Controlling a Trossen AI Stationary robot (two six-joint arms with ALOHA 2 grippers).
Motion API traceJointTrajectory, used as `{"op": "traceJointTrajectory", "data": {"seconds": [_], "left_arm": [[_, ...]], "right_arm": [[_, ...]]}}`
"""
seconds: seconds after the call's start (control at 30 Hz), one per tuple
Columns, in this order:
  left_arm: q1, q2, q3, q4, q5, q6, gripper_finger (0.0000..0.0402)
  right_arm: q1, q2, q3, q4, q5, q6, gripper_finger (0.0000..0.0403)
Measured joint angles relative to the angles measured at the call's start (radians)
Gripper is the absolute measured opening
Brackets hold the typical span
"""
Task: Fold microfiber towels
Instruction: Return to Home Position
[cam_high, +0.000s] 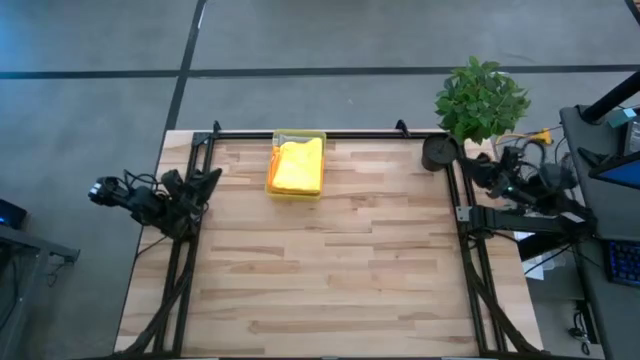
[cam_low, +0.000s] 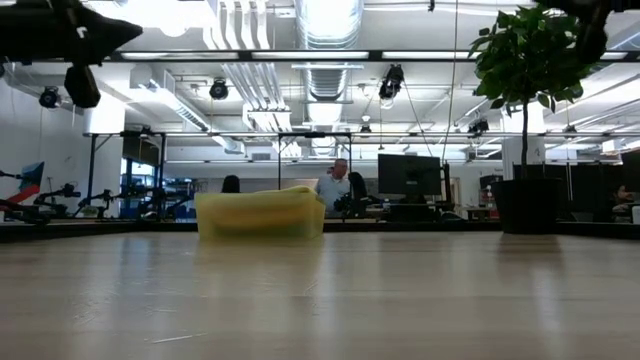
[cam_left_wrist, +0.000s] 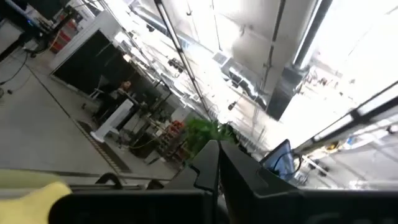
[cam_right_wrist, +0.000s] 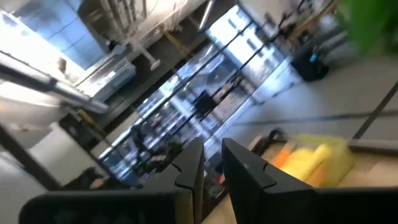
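A folded yellow microfiber towel (cam_high: 297, 168) lies in a translucent yellow tray (cam_high: 300, 136) near the table's far edge, left of centre. The low view shows the tray (cam_low: 260, 213) standing on the tabletop. In the right wrist view the yellow towel (cam_right_wrist: 314, 158) shows with an orange cloth (cam_right_wrist: 281, 159) beside it. My left gripper (cam_left_wrist: 217, 158) is shut and empty, drawn back at the table's left edge (cam_high: 210, 180), pointing up into the room. My right gripper (cam_right_wrist: 211, 158) stands off the table's right edge (cam_high: 468, 165), with a narrow gap between its fingers and nothing in it.
A potted plant (cam_high: 482, 98) stands at the far right corner, its dark pot (cam_high: 438, 153) close to my right arm. A black frame (cam_high: 330, 134) runs along the table's far edge and sides. People (cam_low: 333, 188) are in the room beyond.
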Motion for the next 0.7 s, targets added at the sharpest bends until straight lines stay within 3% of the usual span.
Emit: {"op": "traceJointTrajectory", "data": {"seconds": [0.1, 0.27, 0.53, 0.7], "left_arm": [[0.001, -0.092, -0.043, 0.013, 0.014, 0.037, 0.0], [0.009, -0.035, -0.048, 0.022, 0.026, 0.035, 0.0], [0.051, -0.055, -0.048, -0.02, 0.142, -0.029, 0.0], [0.143, -0.047, -0.049, -0.169, 0.263, -0.209, 0.0]], "right_arm": [[0.0, -0.007, -0.1, 0.116, -0.049, 0.057, 0.0054], [0.002, -0.009, -0.253, 0.416, -0.065, 0.119, 0.0054], [0.044, -0.009, -0.37, 0.576, -0.085, 0.186, 0.0054], [0.08, -0.008, -0.409, 0.648, -0.028, 0.185, 0.0054]]}}
